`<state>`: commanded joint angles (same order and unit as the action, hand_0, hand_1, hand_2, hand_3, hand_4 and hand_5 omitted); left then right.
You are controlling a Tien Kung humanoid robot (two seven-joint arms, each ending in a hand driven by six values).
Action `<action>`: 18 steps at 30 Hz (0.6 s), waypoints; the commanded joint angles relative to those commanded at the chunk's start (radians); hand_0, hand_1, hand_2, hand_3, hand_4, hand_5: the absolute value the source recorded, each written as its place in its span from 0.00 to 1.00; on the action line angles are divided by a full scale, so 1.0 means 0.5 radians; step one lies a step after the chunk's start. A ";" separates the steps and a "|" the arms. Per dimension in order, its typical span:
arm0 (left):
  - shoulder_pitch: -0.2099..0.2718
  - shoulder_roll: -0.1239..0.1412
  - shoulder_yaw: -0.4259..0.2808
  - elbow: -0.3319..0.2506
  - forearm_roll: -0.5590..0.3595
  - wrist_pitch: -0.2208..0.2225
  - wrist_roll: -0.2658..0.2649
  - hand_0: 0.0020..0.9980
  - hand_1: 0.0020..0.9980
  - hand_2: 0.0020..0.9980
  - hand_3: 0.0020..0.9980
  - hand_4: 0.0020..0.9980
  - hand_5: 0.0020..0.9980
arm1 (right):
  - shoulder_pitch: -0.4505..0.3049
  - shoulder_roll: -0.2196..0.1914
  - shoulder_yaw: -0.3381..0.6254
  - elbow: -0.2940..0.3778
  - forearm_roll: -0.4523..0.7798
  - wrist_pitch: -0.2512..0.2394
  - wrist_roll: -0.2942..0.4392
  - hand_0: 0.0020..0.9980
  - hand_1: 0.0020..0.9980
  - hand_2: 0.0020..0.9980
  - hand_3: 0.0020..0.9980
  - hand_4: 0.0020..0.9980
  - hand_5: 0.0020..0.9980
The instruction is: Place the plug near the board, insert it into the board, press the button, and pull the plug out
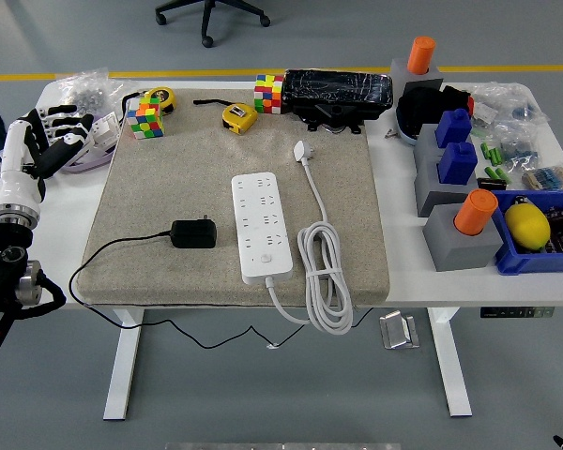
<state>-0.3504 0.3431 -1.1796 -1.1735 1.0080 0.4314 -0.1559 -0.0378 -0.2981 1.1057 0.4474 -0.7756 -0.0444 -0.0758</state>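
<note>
Head view — beige mat on white table, grey floor beyond — left robot hand released, empty.

- A mat covers the left and middle of the desk.
- The power strip lies lengthwise at the mat's centre.
- The plug adapter lies just left of the strip, apart from it.
- The strip's coiled cable lies to its right, overhanging the near edge.
- Two puzzle cubes and two tape measures sit along the far edge.
- A bin sits at the desk's right end.
</note>
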 joint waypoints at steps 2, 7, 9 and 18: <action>-0.001 0.000 -0.001 0.000 0.000 0.000 0.000 0.49 0.58 0.58 0.60 0.81 0.31 | 0.001 0.000 0.000 0.000 -0.001 0.000 0.000 0.61 0.67 0.64 0.56 0.98 0.59; -0.006 0.002 0.001 -0.003 -0.001 0.000 -0.002 0.49 0.58 0.58 0.60 0.81 0.31 | 0.002 -0.001 0.001 -0.001 0.001 0.000 -0.001 0.61 0.67 0.64 0.57 0.98 0.59; -0.009 0.003 0.004 -0.003 -0.002 0.001 -0.002 0.49 0.58 0.58 0.60 0.81 0.31 | 0.003 -0.002 0.000 -0.002 0.001 0.000 -0.001 0.61 0.67 0.64 0.57 0.98 0.59; -0.017 0.013 0.023 -0.005 -0.003 0.001 -0.003 0.49 0.58 0.58 0.60 0.81 0.31 | 0.010 -0.009 -0.018 0.000 0.006 0.001 0.000 0.61 0.67 0.64 0.57 0.98 0.59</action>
<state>-0.3587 0.3496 -1.1682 -1.1758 1.0063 0.4317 -0.1572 -0.0329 -0.3025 1.0968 0.4473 -0.7725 -0.0441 -0.0758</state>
